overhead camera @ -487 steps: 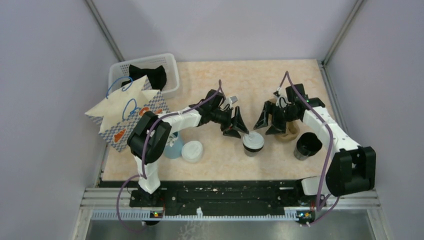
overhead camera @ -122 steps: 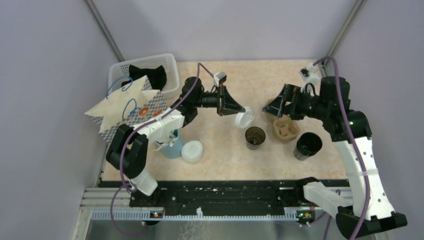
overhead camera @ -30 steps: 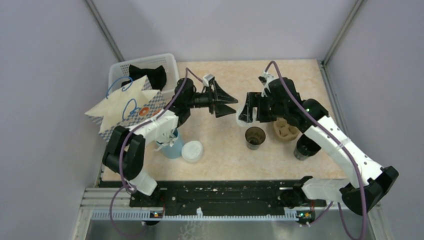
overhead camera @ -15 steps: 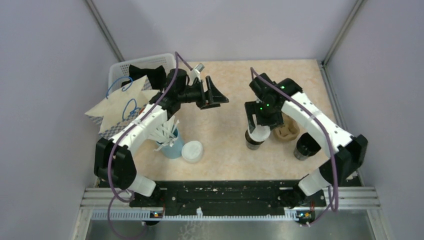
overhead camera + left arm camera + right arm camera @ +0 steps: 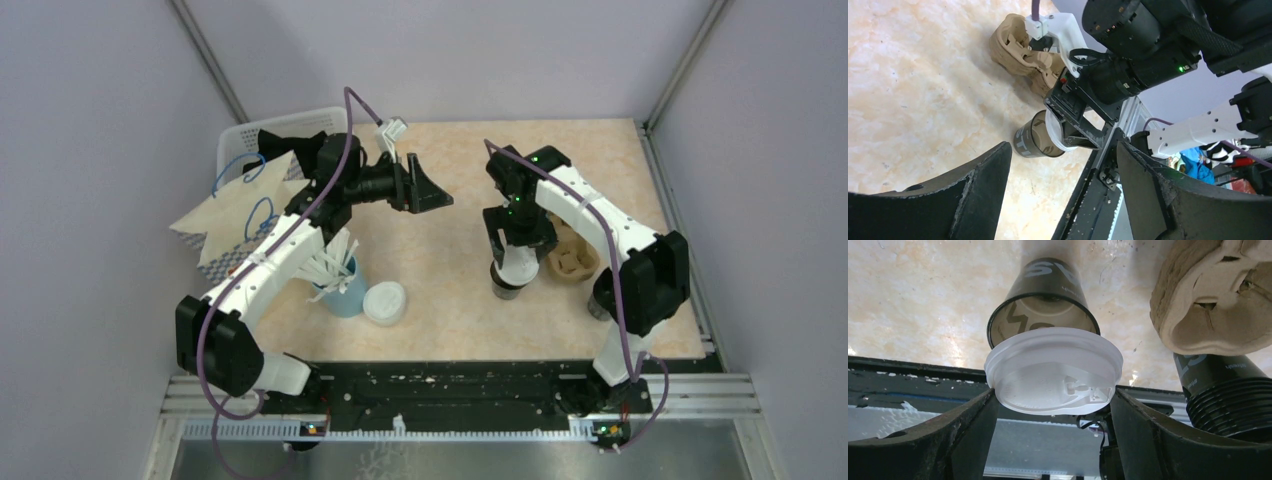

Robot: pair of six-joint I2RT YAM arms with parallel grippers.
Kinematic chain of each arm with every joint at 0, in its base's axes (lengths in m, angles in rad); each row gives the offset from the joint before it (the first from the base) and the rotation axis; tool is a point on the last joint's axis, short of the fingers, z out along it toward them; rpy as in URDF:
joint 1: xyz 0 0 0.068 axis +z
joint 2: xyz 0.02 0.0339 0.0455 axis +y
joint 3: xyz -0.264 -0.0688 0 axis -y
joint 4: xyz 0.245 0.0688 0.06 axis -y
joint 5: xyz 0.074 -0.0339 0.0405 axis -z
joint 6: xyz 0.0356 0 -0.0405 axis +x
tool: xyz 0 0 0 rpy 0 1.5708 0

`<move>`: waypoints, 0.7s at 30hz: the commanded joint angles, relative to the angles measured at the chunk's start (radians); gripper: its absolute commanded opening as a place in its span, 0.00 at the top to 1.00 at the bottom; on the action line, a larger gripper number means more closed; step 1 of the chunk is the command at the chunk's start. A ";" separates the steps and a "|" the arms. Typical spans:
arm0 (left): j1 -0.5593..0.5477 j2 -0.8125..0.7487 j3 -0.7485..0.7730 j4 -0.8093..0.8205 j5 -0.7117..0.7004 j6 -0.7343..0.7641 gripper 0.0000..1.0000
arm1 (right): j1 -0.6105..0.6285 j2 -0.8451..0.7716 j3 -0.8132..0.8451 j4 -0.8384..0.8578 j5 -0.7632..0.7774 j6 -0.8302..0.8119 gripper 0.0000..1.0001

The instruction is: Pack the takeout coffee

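cup (image 5: 1048, 285): upright on the table (image 5: 450, 150), long axis vertical, wide mouth up, just beside the cardboard tray (image 5: 1213, 295)
lid (image 5: 1054, 371): flat, just above the open mouth, not seated
right claw (image 5: 1053, 395): clamped on the lid's rim
left claw (image 5: 1063, 150): fingers apart, empty, raised, well apart from the cup

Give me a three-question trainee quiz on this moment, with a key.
1. True or false: the white lid is pressed down onto the dark cup.
2. Which gripper holds the lid? A) left B) right C) neither
3. Fill in: the left gripper holds ____.

Key:
1. False. The lid is over the cup's open rim but not seated.
2. B. The right gripper has the lid between its fingers.
3. Nothing. Its jaws stand open, away from the cup.
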 commanded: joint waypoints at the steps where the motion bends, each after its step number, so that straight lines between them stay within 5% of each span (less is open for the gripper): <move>1: -0.002 0.019 0.042 0.030 0.035 0.102 0.17 | -0.012 0.040 0.073 -0.023 -0.012 -0.034 0.21; 21: -0.002 0.027 0.062 0.004 0.033 0.128 0.17 | -0.014 0.078 0.034 0.005 -0.054 -0.045 0.19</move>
